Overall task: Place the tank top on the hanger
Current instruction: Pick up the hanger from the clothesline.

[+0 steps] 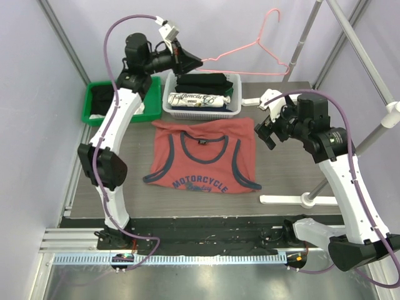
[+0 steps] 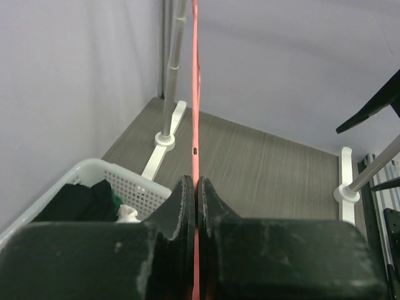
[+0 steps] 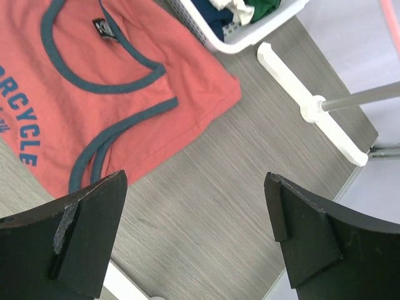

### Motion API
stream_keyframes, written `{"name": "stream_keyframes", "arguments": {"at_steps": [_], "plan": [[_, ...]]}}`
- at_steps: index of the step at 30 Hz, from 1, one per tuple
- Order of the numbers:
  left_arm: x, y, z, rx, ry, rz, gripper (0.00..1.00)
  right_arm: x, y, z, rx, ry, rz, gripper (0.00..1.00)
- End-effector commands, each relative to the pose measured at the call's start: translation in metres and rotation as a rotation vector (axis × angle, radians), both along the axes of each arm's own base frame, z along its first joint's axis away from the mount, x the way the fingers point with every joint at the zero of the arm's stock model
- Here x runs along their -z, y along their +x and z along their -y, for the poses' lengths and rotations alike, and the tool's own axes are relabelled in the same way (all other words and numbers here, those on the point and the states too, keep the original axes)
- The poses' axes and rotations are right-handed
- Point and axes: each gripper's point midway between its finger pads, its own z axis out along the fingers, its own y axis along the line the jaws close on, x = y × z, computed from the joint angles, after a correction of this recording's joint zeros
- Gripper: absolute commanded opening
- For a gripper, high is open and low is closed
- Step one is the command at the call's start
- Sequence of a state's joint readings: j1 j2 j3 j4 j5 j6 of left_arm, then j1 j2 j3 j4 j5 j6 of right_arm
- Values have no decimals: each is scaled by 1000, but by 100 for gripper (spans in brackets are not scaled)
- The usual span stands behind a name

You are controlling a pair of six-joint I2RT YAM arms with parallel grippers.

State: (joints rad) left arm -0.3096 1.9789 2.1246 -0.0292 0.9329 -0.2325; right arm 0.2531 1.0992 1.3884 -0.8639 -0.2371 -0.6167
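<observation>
On the grey table [image 1: 281, 175], tank top [image 1: 203, 156] lying flat, just near of the white basket [image 1: 200, 112]. Hanger [image 2: 195, 94] pinched up high by left gripper [image 2: 195, 182]; right gripper [image 3: 194, 184] spread wide, right of the top.

Grey wood-grain tabletop [image 1: 281, 169]: rust-red tank top [image 1: 203, 156] with navy trim lies flat at centre, white plastic mesh basket [image 1: 203, 114] just behind it, green plastic bin [image 1: 152, 100] far-left, white rack foot [image 1: 294, 200] near-right.
</observation>
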Motion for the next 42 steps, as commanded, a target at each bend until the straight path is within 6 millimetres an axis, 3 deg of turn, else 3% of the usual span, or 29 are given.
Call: {"name": "stream_keyframes", "arguments": {"at_steps": [1, 3, 5, 6, 12, 13, 14, 24, 28, 35, 42], "plan": [[-26, -39, -27, -18, 57, 72, 0, -40, 0, -10, -24, 76, 73, 100], [-28, -51, -38, -29, 73, 56, 0, -47, 2, -12, -24, 88, 85, 100], [-14, -59, -44, -29, 108, 22, 0, -59, 6, -11, -10, 97, 124, 100], [-20, -68, -50, -35, 113, 34, 0, -63, 8, -11, -9, 101, 135, 100], [13, -103, -68, 16, 180, -43, 0, -87, 13, -20, -51, 128, 192, 100], [9, -113, -71, 20, 178, -33, 0, -92, 14, -21, -60, 133, 202, 100], [20, -113, -76, 15, 184, -61, 0, -93, 16, -25, -73, 140, 199, 100], [20, -158, -106, 110, 118, -97, 0, -110, 16, -70, -261, 380, 126, 100], [22, -161, -111, 105, 111, -79, 0, -114, 19, -85, -269, 538, 75, 97], [26, -155, -111, 82, 81, -108, 0, -132, 47, -94, -181, 732, 56, 89], [24, -143, -112, 41, 59, -115, 0, -120, 70, -99, -83, 809, 25, 82]]}}
